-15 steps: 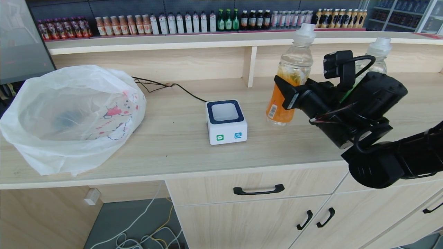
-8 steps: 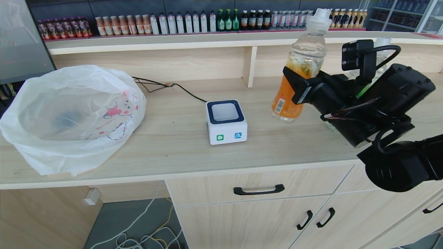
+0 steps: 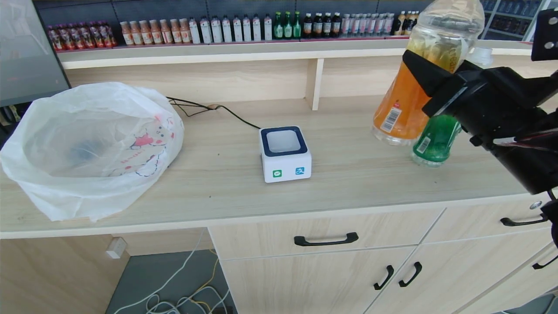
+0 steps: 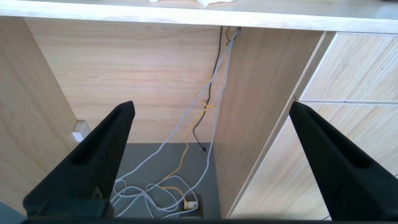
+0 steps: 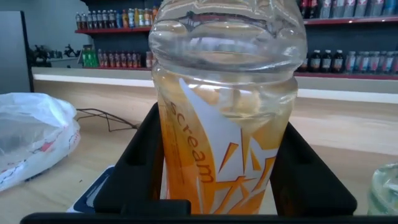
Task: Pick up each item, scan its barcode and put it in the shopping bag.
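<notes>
My right gripper [image 3: 429,83] is shut on an orange-drink bottle [image 3: 414,87] and holds it in the air above the right end of the counter, its barcode facing the front. In the right wrist view the orange bottle [image 5: 227,118] stands between the two black fingers [image 5: 134,168]. A green bottle [image 3: 436,139] stands on the counter right behind it. The white scanner [image 3: 285,152] sits mid-counter, left of the lifted bottle. The white shopping bag [image 3: 93,144] lies open at the counter's left end. My left gripper [image 4: 211,162] is open in front of the counter, facing the cables under it.
A black cable [image 3: 209,109] runs from the scanner to the back of the counter [image 3: 218,174]. A raised shelf [image 3: 261,48] with a wooden divider [image 3: 314,83] runs along the back. Drawers with black handles [image 3: 326,240] lie below the front edge.
The right gripper has lifted the orange bottle off the counter and carried it up and to the right, nearer the camera. That uncovered the green bottle behind it.
</notes>
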